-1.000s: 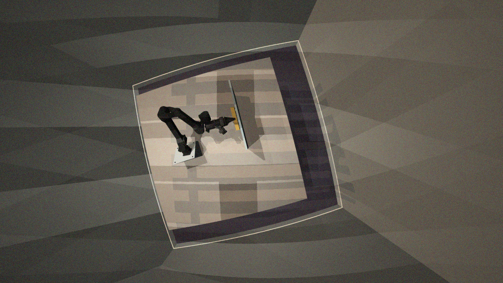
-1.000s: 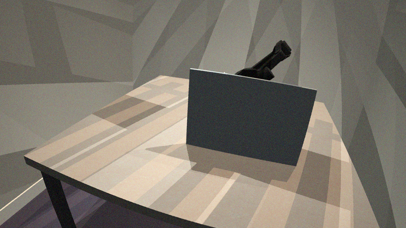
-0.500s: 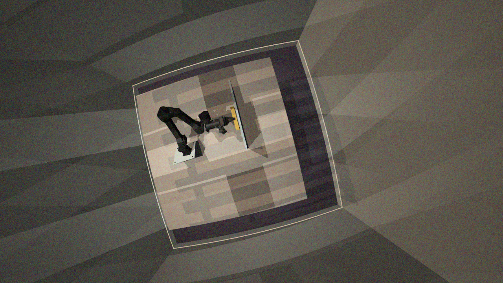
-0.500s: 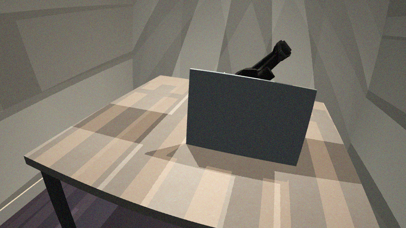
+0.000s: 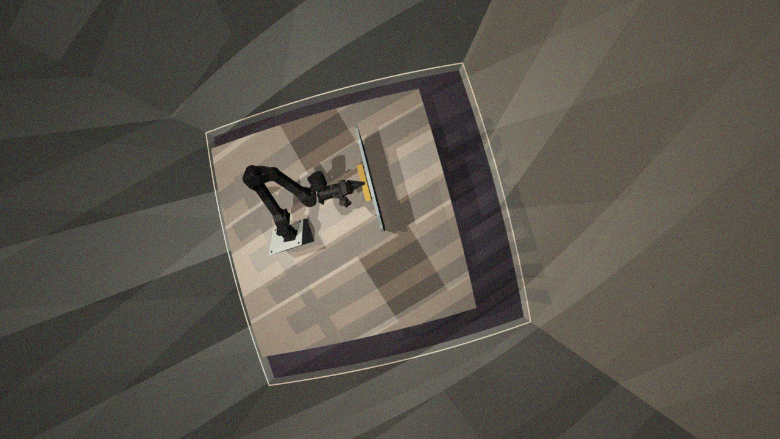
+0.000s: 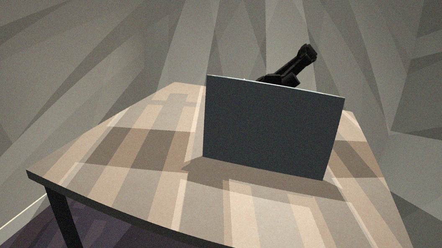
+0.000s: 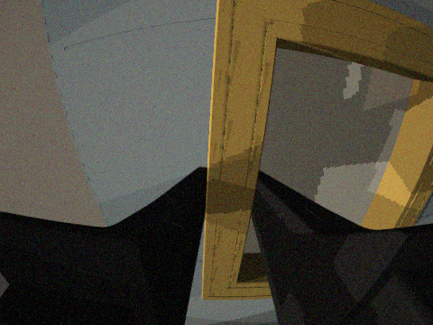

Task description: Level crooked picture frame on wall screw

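Note:
The picture frame point(image 5: 367, 192) point(image 7: 243, 104) is golden yellow, with a flat stepped border and a grey middle. It is against the front of the upright wall panel point(image 5: 379, 217) point(image 6: 272, 128) point(image 7: 135, 104), which is blue-grey in the wrist view and dark from behind in the exterior view. My gripper point(image 5: 364, 183) point(image 7: 227, 177) is shut on one side bar of the frame, a black finger on each side of it. In the wrist view the bar leans slightly, but the camera angle does not let me tell whether the frame is level. The screw and the notched strip are hidden.
The panel stands on the table point(image 5: 337, 272) point(image 6: 139, 185) and throws a shadow behind it. The black arm point(image 5: 291, 185) point(image 6: 292, 65) reaches from its pale base plate point(image 5: 276, 247) to the front of the panel. Striped light and shade cover the table and walls.

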Tool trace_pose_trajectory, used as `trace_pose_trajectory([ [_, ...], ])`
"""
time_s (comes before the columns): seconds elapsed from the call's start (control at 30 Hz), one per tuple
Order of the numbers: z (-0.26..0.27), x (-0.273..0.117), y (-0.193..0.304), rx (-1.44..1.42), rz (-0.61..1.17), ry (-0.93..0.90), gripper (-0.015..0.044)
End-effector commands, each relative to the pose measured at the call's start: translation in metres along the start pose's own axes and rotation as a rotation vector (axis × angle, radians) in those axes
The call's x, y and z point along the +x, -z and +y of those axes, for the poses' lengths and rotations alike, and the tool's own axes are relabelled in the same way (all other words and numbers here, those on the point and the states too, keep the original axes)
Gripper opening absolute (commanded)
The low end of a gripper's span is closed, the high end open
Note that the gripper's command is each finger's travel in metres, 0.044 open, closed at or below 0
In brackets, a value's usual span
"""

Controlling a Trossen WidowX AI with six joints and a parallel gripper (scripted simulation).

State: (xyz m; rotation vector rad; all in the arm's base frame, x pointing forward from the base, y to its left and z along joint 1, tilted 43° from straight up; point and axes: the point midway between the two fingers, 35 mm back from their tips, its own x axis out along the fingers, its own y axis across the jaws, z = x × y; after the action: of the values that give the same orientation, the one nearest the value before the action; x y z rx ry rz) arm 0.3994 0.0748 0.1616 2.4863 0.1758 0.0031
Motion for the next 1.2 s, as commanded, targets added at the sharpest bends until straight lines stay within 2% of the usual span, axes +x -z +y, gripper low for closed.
trace_pose_trajectory([
  [0.0, 0.0045, 0.0007, 0.0033, 0.001, 0.005, -0.018, 0.0],
  [1.17, -0.0026, 0.0009, 0.0023, 0.001, 0.005, -0.018, 0.0],
])
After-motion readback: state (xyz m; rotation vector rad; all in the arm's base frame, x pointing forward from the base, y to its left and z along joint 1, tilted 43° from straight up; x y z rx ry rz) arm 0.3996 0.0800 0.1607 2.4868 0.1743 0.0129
